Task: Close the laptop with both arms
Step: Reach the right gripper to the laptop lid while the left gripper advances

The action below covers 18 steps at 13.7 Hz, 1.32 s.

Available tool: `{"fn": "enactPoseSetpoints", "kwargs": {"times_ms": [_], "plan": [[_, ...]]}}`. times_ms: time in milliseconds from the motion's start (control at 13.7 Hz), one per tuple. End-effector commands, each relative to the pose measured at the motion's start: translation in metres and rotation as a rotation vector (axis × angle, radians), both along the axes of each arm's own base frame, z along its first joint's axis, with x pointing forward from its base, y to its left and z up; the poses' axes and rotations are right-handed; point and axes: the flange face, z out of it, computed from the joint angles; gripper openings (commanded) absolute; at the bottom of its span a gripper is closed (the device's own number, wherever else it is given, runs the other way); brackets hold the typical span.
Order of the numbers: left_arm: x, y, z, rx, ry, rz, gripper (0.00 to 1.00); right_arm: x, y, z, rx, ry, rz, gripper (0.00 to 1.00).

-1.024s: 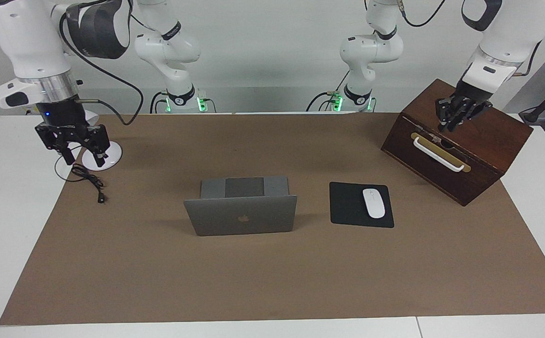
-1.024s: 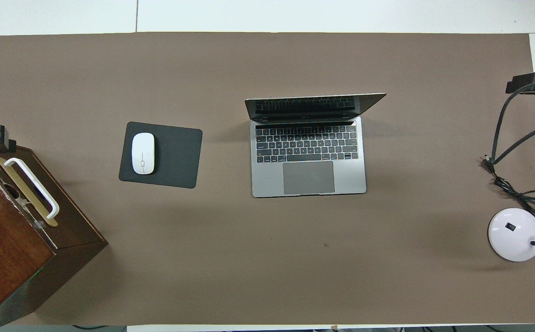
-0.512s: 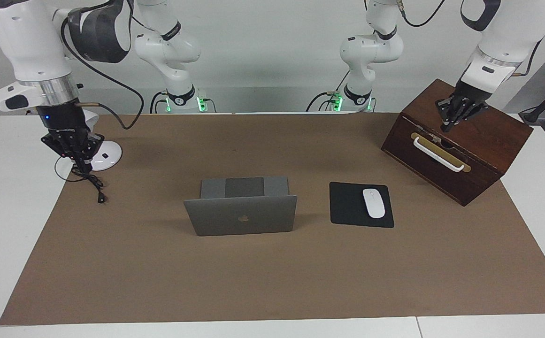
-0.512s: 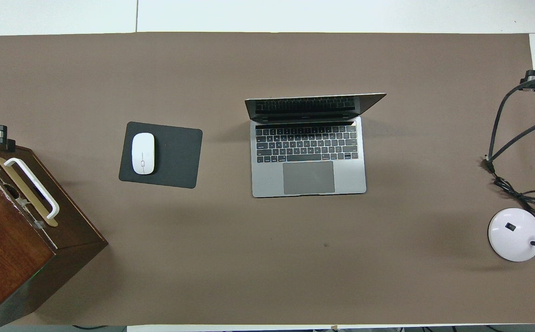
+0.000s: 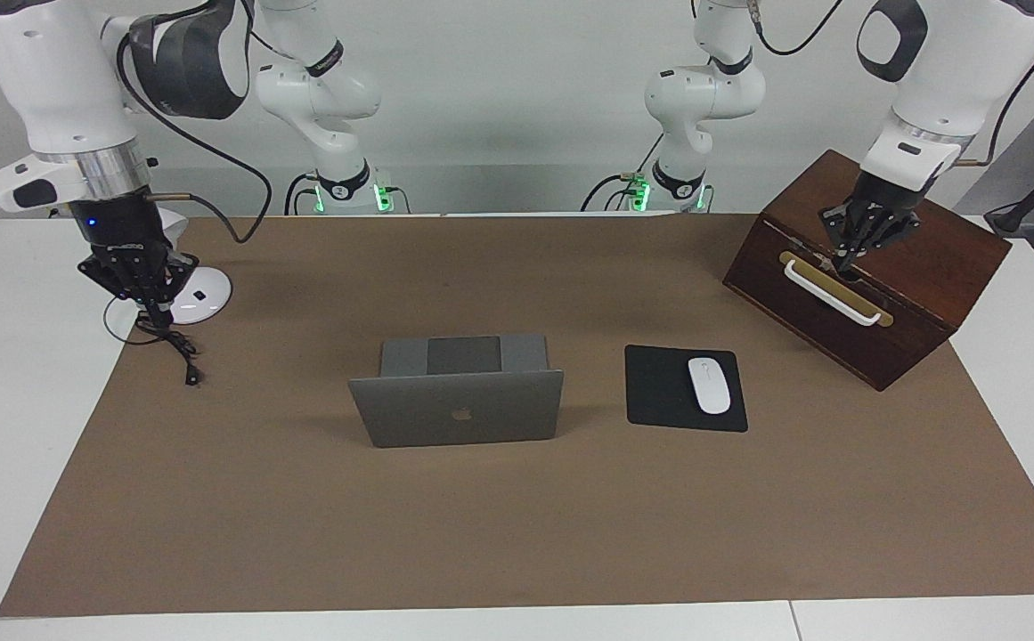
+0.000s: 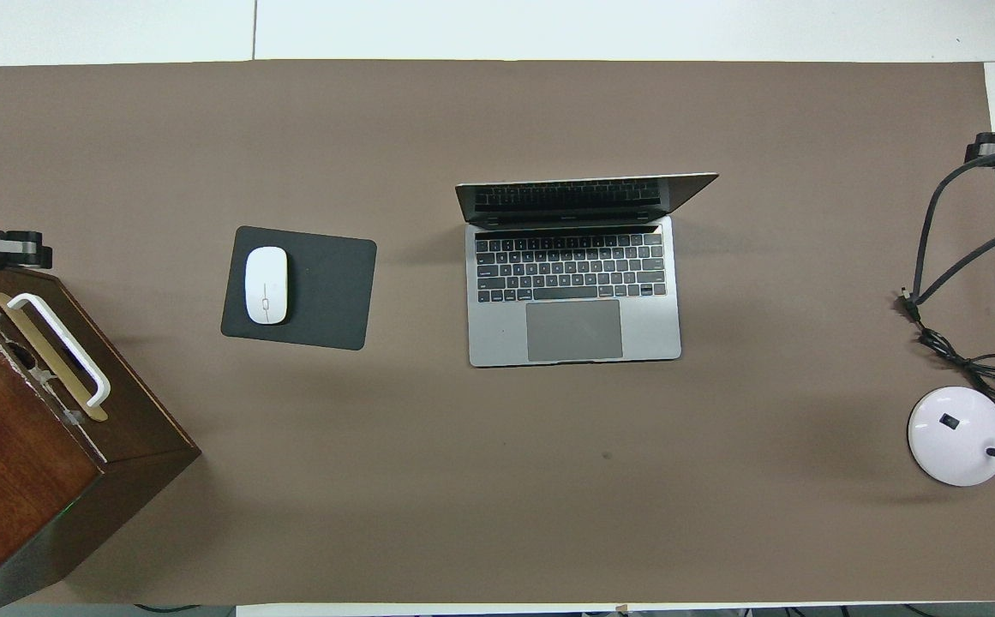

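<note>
The laptop (image 5: 457, 396) stands open mid-surface beside the mouse pad (image 5: 684, 388), untouched, so the approach has yet to begin: right gripper (image 5: 150, 298) over the lamp base (image 5: 199, 296), left gripper (image 5: 855, 245) over the wooden box (image 5: 868, 267) (both with fingers drawn together, holding nothing) must travel to its lid.

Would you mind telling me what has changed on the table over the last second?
Both hands drew their fingers in from a spread pose. The right hand stayed over the lamp base and black cable; the left hand shifted slightly over the wooden box, toward its handle. Nothing was taken hold of. The laptop remains open, and the mouse and mouse pad have not moved.
</note>
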Motion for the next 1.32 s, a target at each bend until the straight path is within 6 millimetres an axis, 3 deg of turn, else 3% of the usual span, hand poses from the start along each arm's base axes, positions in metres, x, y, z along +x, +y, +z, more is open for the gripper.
{"fn": "enactPoseSetpoints", "kwargs": {"times_ms": [0, 73, 439, 878, 1098, 1244], "plan": [[-0.034, -0.024, -0.025, -0.01, -0.059, -0.058, 0.0, 0.004, 0.006, 0.0, -0.02, -0.024, 0.033, 0.0], [-0.04, -0.031, -0.036, -0.012, -0.07, -0.067, 0.0, 0.004, 0.01, 0.0, -0.018, -0.024, 0.035, 0.0], [-0.083, -0.074, -0.078, -0.122, -0.18, -0.099, 0.0, 0.006, 0.07, 0.003, 0.033, -0.045, 0.003, 0.0], [-0.115, -0.145, -0.101, -0.19, -0.238, -0.124, 0.0, 0.008, 0.134, -0.001, 0.053, -0.087, -0.028, 0.0], [-0.13, -0.171, -0.118, -0.21, -0.298, -0.172, 0.0, 0.01, 0.165, -0.005, 0.057, -0.114, -0.035, 0.0], [-0.137, -0.184, -0.129, -0.222, -0.339, -0.201, 0.0, 0.008, 0.197, -0.011, 0.076, -0.129, -0.059, 0.0]]}}
